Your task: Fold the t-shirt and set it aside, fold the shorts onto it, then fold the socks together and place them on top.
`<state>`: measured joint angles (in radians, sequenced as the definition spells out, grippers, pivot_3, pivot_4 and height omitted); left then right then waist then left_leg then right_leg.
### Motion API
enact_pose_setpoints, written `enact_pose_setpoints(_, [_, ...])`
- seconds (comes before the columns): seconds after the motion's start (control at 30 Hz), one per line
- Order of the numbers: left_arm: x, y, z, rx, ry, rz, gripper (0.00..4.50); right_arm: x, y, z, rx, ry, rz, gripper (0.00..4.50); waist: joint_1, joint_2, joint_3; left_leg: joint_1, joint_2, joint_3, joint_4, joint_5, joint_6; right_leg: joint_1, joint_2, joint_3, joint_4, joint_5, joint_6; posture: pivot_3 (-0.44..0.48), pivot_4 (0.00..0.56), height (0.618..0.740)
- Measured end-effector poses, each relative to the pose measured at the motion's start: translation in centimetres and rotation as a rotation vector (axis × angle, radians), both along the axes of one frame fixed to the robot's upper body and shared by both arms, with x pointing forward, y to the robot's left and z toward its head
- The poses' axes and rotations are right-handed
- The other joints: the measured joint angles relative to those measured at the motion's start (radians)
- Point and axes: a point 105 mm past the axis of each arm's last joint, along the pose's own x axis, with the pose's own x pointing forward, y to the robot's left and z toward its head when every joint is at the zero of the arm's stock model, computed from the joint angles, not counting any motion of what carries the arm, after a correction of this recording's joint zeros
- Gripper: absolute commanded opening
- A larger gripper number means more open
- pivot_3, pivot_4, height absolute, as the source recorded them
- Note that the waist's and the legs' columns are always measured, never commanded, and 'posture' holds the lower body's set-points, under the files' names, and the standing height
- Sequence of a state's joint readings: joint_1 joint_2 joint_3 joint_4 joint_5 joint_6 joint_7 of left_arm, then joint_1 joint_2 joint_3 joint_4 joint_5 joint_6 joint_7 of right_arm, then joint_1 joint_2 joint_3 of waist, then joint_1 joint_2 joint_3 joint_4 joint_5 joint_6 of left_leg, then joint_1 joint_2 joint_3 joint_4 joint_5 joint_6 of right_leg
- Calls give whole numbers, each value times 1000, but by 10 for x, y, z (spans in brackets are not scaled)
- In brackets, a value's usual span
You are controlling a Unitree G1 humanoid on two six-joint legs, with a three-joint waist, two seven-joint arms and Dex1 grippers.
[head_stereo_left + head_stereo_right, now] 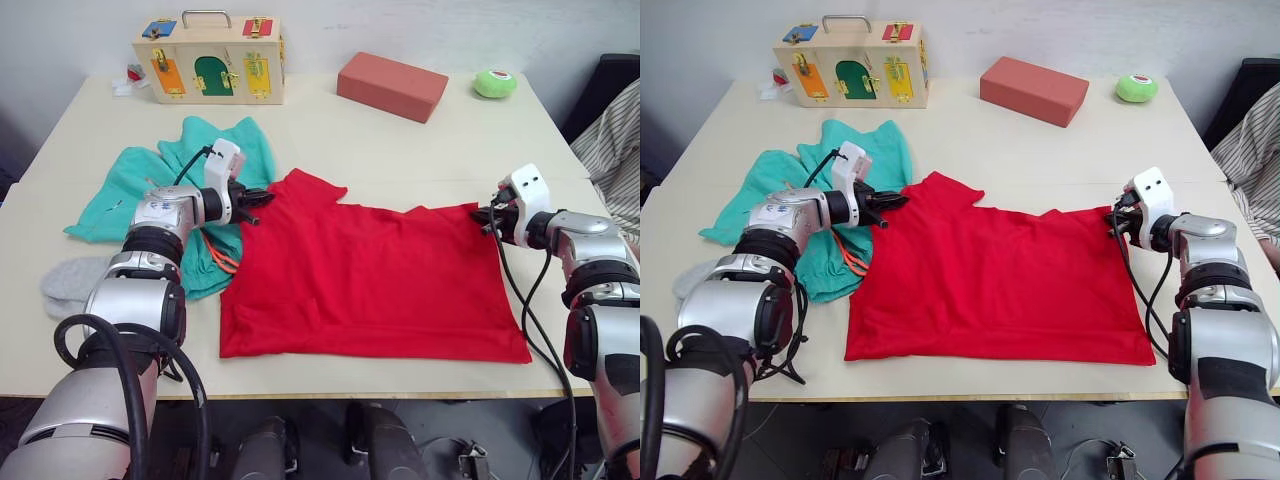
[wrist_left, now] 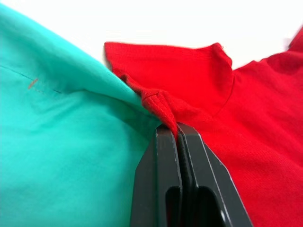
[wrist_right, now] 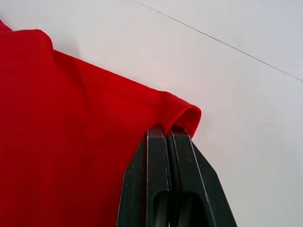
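With both sets of fingers clamped on the t-shirt [image 1: 370,280] corners, draw the far edge taut, then let go, avoiding the shorts [image 1: 150,185].

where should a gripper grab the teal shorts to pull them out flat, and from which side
Probably the shorts at their far, bare leg edges, coming from the robot's left. Their near part lies tucked beside the t-shirt, with the orange drawstring there, and the left gripper is shut on the t-shirt's edge right next to them.
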<state>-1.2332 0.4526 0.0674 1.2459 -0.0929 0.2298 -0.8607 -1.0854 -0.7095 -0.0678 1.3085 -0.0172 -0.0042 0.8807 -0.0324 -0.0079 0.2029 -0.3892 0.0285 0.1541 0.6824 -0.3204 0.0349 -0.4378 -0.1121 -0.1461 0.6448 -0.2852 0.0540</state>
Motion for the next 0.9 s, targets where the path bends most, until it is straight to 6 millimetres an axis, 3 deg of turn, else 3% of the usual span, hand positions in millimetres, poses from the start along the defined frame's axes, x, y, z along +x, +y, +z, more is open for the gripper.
enact_pose_setpoints(0.17, [-3, 7, -1, -56, -39, -9, 13, -7, -17, 12, 36, -82, -19, 0, 1, 0, 0, 0, 0, 0, 0, 0, 0, 0, 0, 0, 0, 0, 0, 0, 150, 740])
enact_pose_setpoints(0.4, [-13, 11, 3, -60, -94, -80, 13, -17, -15, 19, 147, -148, 71, 0, 1, 0, 0, 0, 0, 0, 0, 0, 0, 0, 2, 0, 1, 0, 0, 0, 150, 740])
enact_pose_setpoints(0.8, [-41, 21, 0, -24, -213, -164, 13, -42, -30, 4, 220, -170, 111, 0, 2, 0, 0, 1, 0, 0, 1, 0, 0, 0, -1, 1, 2, 0, 0, 0, 150, 740])
enact_pose_setpoints(0.9, [-49, 24, -4, 6, -226, -178, 13, -51, -35, -8, 214, -143, 112, 0, 3, 0, 0, 1, 0, 0, 1, 0, 0, 1, -1, 2, 2, 0, 0, 0, 150, 740])
